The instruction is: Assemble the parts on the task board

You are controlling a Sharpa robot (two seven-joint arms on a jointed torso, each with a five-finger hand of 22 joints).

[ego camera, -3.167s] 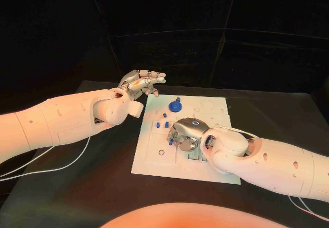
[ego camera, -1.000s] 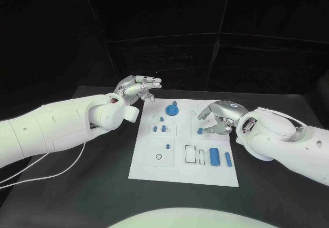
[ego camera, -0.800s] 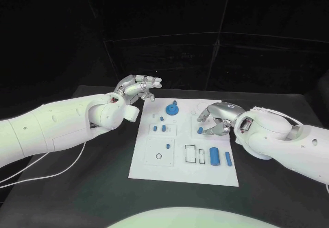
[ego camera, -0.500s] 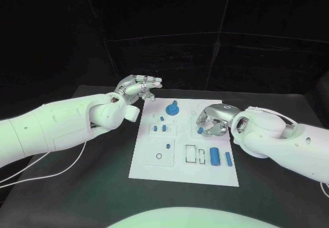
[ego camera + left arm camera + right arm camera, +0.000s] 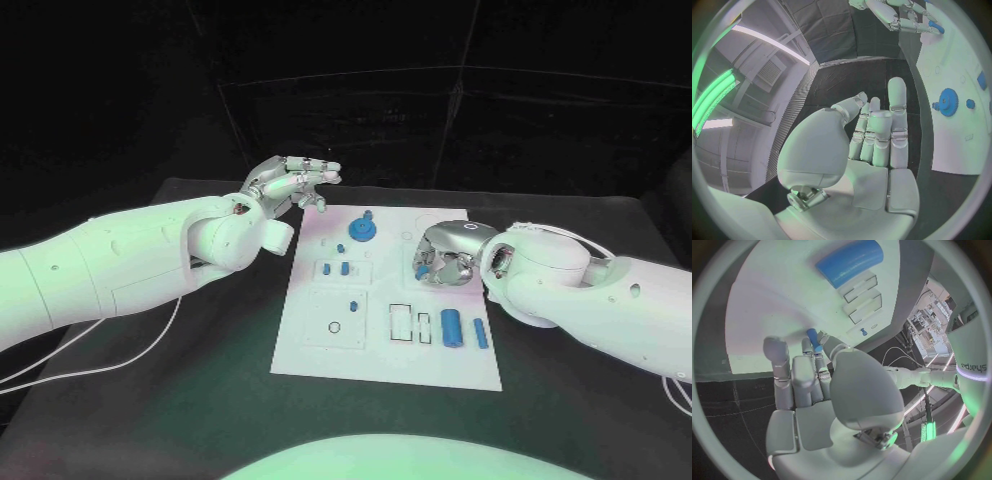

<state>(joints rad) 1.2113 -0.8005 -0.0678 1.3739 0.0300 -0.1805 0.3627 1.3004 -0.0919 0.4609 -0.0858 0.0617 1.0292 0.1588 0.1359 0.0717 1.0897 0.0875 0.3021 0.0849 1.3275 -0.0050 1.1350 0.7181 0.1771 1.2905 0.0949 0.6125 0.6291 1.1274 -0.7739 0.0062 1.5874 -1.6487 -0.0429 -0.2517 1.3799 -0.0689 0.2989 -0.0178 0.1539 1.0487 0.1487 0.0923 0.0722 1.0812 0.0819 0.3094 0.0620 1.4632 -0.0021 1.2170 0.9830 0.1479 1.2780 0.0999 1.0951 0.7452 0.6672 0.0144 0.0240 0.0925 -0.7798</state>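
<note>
Head view, near to far. The white task board [image 5: 335, 350] lies in the middle of the black table [image 5: 173, 400]. On its near right part lie a thick blue cylinder [image 5: 451, 328] and, just to its right, a thinner blue peg [image 5: 480, 334], beside empty rectangular slots [image 5: 401, 322]. Further in, the right hand [image 5: 444, 262] is lowered over the board's right side, fingers curled around a small blue part [image 5: 814, 340], which the right wrist view shows between its fingers. At the same depth, two short blue pegs [image 5: 336, 268] stand left of centre. Beyond them a blue gear [image 5: 362, 230] sits near the far edge. The left hand [image 5: 290, 182] hovers past the board's far left corner, holding nothing, its fingers extended side by side.
</note>
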